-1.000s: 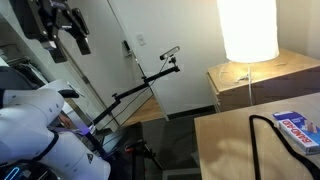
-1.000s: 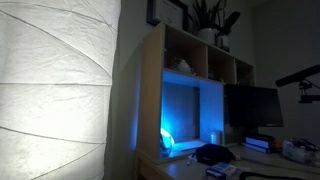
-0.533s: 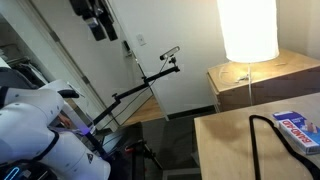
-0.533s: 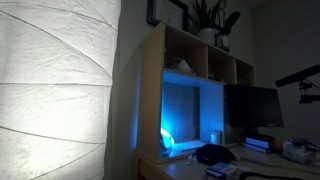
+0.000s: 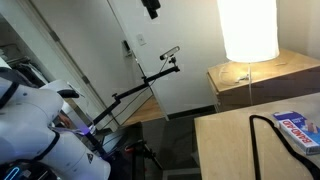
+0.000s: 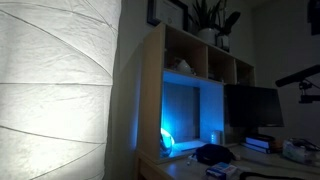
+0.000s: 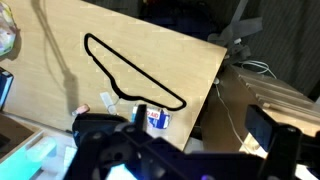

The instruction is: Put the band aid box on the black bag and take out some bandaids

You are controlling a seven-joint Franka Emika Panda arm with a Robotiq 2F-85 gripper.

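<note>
The band aid box point(image 5: 297, 128) is blue with a red band and lies flat on the wooden table point(image 5: 225, 150) at the right edge. It also shows in the wrist view point(image 7: 157, 117), small and far below. My gripper point(image 5: 152, 8) hangs high at the top of the frame, far from the table. In the wrist view my gripper point(image 7: 200, 125) is open and empty, its dark fingers framing the table edge. I cannot make out a black bag for certain. A dark rounded thing point(image 6: 212, 154) lies on the desk below the shelf.
A black clothes hanger point(image 7: 130, 80) lies on the table near the box, also seen in an exterior view point(image 5: 256, 140). A white scrap point(image 7: 108, 101) lies beside the box. A glowing lamp point(image 5: 248, 30) stands on a wooden cabinet point(image 5: 265, 78). A blue-lit shelf unit point(image 6: 190, 100) is in view.
My gripper has swung from the upper left toward the upper middle of the exterior view, rising nearly out of frame. The box and hanger have not moved.
</note>
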